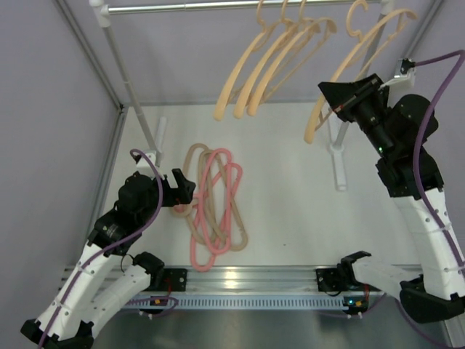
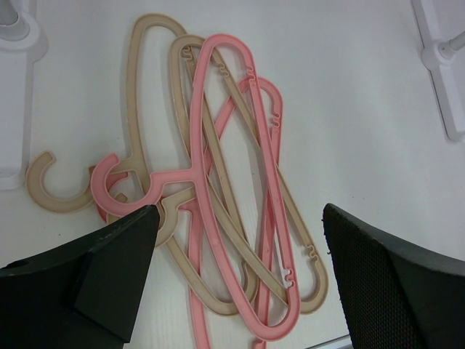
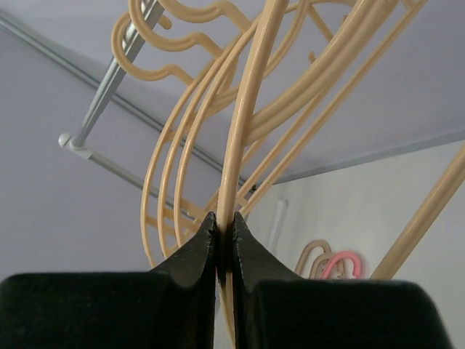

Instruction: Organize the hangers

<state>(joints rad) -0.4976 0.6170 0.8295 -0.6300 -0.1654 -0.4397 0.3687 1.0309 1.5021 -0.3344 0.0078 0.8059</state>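
Black fingers of the right claw (image 3: 225, 233) fill the bottom of the right wrist view, clenched on the thin bar of one peach hanger (image 3: 247, 109), which rises toward 12 o'clock from the pinch. Seen from above, that claw sits high at 2 o'clock, and its hanger slants apart from the three other peach hangers (image 1: 254, 73) bunched on the grey rail (image 1: 218, 6) at 12 o'clock; whether the held one's hook is over the rail I cannot tell. That makes four peach up top. On the white tabletop (image 1: 290, 203) near the centre lies a tangled heap of two pink hangers (image 1: 212, 211) and two tan hangers (image 1: 195, 163), four in all, overlapping, their long axes running roughly from 12 to 6 o'clock. The left claw (image 1: 182, 190) is released, spread wide and holding nothing, and the heap lies just beside it at 3 o'clock; in the left wrist view the topmost pink one sits right under the gap, its hook at 9 o'clock and its body stretching from 12 toward 5 o'clock. The left arm is by far the nearer to the heap, so the next pick looks like its job, probably at that pink hook or neck
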